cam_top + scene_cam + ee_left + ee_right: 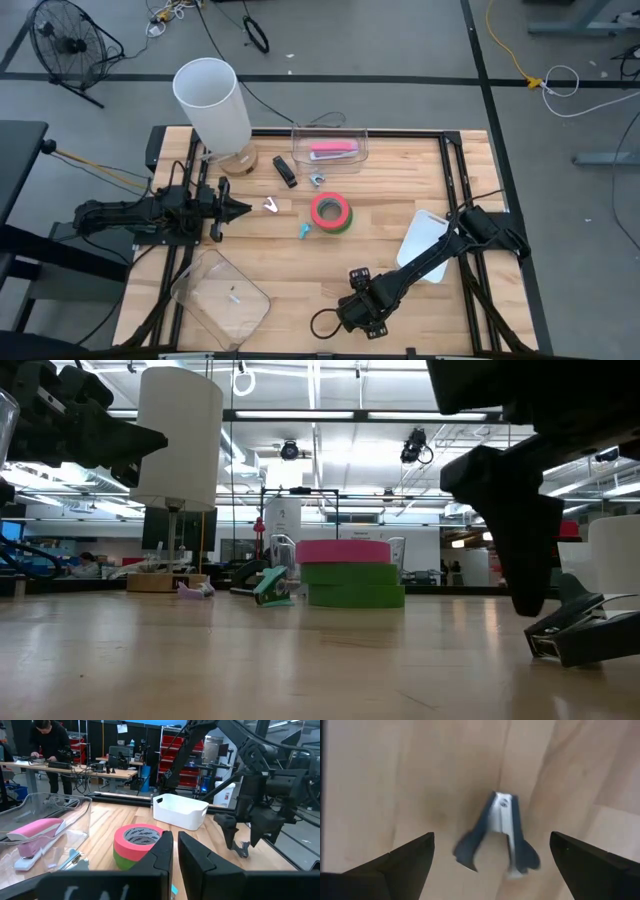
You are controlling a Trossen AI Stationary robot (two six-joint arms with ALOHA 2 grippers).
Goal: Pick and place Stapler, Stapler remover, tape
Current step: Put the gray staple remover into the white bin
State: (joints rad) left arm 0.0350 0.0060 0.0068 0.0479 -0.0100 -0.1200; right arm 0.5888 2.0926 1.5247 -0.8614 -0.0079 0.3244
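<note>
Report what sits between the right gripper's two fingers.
A dark staple remover lies untouched in the gap between the right gripper's open fingers. The right wrist view shows it plainly.

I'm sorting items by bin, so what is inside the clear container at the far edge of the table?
The clear container holds a pink stapler, lying flat. The left wrist view shows the same pink stapler through the wall. Anything beneath the stapler is covered and cannot be seen.

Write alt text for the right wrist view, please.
A dark staple remover lies on the wooden table, directly between the open fingers of the right gripper, which hovers above it without touching. Nothing else shows.
</note>
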